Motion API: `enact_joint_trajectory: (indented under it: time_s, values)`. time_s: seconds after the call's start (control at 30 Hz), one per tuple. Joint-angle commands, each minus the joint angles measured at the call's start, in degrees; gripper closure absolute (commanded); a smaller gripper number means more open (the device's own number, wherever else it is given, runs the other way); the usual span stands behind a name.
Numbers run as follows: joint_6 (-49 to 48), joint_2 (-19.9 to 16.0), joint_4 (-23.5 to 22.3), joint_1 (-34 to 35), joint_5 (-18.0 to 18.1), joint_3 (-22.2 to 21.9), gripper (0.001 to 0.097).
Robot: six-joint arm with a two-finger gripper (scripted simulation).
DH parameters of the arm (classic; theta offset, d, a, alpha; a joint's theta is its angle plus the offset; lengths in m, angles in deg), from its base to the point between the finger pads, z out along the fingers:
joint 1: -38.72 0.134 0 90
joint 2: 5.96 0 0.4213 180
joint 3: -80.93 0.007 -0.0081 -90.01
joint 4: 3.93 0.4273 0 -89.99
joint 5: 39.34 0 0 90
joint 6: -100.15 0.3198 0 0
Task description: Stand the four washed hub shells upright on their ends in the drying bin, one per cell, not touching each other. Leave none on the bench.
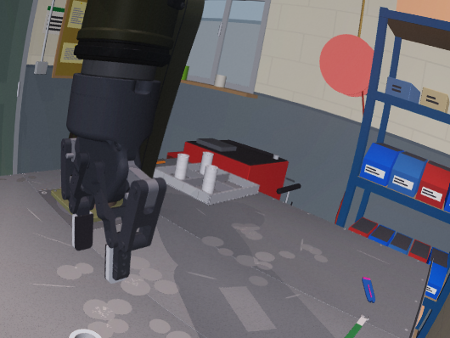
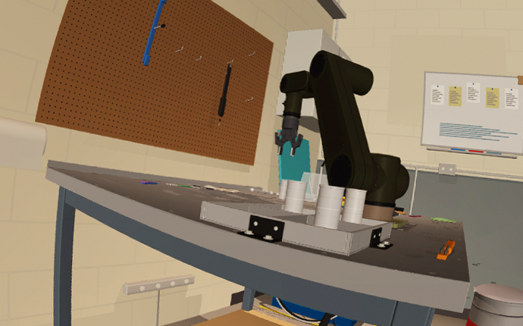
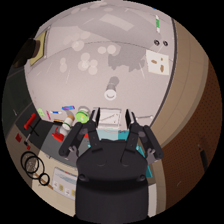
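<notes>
One white hub shell [image 3: 110, 92] stands upright on the bench, apart from the bin; only its rim [image 1: 85, 333] shows at the bottom edge of the side camera. Three more white hub shells [image 2: 295, 196] [image 2: 329, 206] [image 2: 354, 205] stand upright in the grey drying bin [image 2: 296, 226], each in its own cell and apart from the others. My gripper [image 1: 99, 250] is open and empty. It hangs well above the bench, away from the bin, with the lone shell on the bench below and ahead of it [image 3: 111, 116].
The red tool cart [image 1: 242, 163] stands behind the bin. A blue shelf rack [image 1: 403, 170] rises on the right. A blue-and-pink marker [image 1: 368, 289] and a green pen [image 1: 354, 327] lie near the bench edge. Small clutter lies near the arm's base [image 2: 379, 178].
</notes>
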Motion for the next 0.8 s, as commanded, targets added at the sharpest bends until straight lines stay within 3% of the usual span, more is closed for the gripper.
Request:
enact_joint_trajectory:
  time_s: [0.0, 0.6, 0.77]
  values:
    - [-0.2, 0.0, 0.0, -0.1, 0.0, -0.1, 0.0351]
    - [-1.4, -0.1, 0.0, -1.4, 0.0, -0.3, 0.0351]
    - [-1.4, 0.0, 0.0, -1.4, 2.4, 2.4, 0.0351]
